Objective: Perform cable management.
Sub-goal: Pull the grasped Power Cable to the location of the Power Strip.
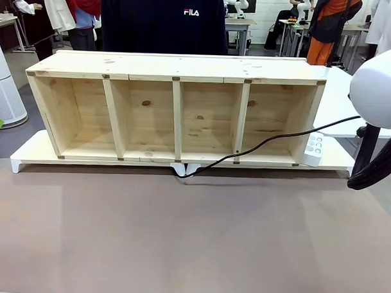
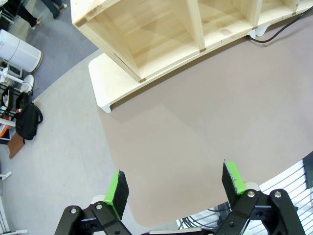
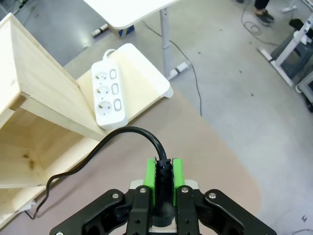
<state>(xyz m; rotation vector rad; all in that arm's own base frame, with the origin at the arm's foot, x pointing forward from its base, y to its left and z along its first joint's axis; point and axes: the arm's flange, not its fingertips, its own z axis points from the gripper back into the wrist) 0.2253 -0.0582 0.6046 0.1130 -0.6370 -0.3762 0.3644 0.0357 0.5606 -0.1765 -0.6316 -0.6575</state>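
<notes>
The cable (image 1: 266,143) is a thin black cord. It runs from the front foot of the wooden shelf (image 1: 177,107) up and to the right, rising off the table toward my right arm (image 1: 379,94). In the right wrist view my right gripper (image 3: 164,177) is shut on the cable's chunky black plug (image 3: 164,181), held upright between the green pads, and the cord (image 3: 128,131) arcs away to the left toward the shelf (image 3: 29,103). My left gripper (image 2: 176,183) hangs open with nothing in it over the near left edge of the table, far from the cable (image 2: 276,33).
A white power strip (image 1: 314,149) with three sockets lies on the white board (image 1: 28,157) beside the shelf's right end. A person in a dark top stands behind the shelf. The brown table surface (image 1: 179,236) spreads in front. A black ribbed hose (image 1: 378,169) hangs at the right.
</notes>
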